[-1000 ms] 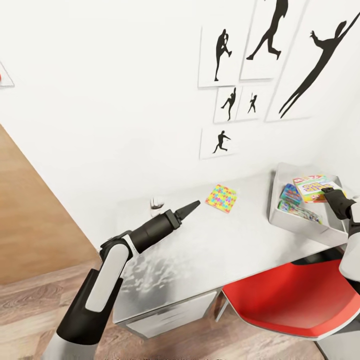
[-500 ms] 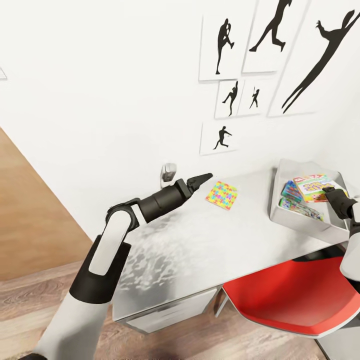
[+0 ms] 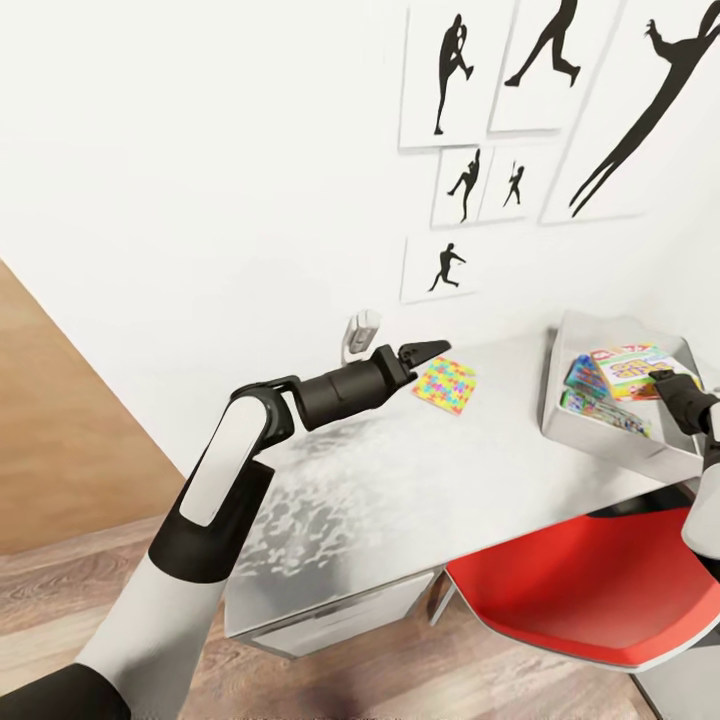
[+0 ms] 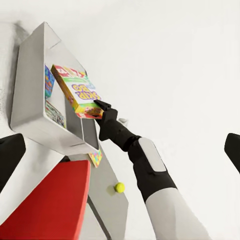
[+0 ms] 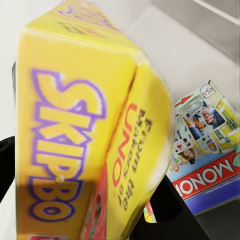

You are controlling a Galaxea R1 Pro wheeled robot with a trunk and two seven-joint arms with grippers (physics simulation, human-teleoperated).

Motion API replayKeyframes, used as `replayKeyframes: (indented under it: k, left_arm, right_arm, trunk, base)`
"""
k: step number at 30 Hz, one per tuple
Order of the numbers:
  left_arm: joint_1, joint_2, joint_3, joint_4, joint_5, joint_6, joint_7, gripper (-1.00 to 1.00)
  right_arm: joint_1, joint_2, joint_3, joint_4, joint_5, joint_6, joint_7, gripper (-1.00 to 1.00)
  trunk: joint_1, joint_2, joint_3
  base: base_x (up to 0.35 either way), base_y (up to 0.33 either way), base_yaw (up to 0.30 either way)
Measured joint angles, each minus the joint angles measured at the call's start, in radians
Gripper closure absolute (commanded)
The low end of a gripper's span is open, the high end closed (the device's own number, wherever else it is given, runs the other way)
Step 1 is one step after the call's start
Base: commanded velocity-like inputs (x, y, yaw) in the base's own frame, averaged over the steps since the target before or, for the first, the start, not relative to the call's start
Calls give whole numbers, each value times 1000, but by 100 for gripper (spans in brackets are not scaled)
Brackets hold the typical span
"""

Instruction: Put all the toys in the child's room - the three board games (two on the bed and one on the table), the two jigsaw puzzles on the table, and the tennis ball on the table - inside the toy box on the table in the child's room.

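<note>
While right jaws clamp the Skip-Bo box over the toy box (ready to drop), left jaws near the puzzle gape empty.

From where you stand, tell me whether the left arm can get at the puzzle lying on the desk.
Probably yes. The left gripper hangs open just short of the jigsaw puzzle, which lies flat on the bare table with nothing between them. The right gripper is away at the toy box.

Reads "SKIP-BO" in purple-edged letters on yellow game box, with "From the makers of UNO" on its side; "MONOPOLY" on box at four o'clock.
</note>
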Motion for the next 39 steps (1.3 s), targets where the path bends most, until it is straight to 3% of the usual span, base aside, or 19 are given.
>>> replayKeyframes:
  k: [12, 39]
  left_arm:
    - [-6, 1, -10, -1, 17, -3, 24, -100]
    - [-6, 0, -33, -2, 10, -6, 30, -100]
  right_arm:
    - [-1, -6, 0, -16, -1, 0, 0, 100]
    - [4, -6, 1, -42, -4, 1, 0, 100]
  trunk:
    - [0, 0, -6]
    - [0, 0, -8]
  base:
    - [0, 0, 0]
    - [92, 0, 0]
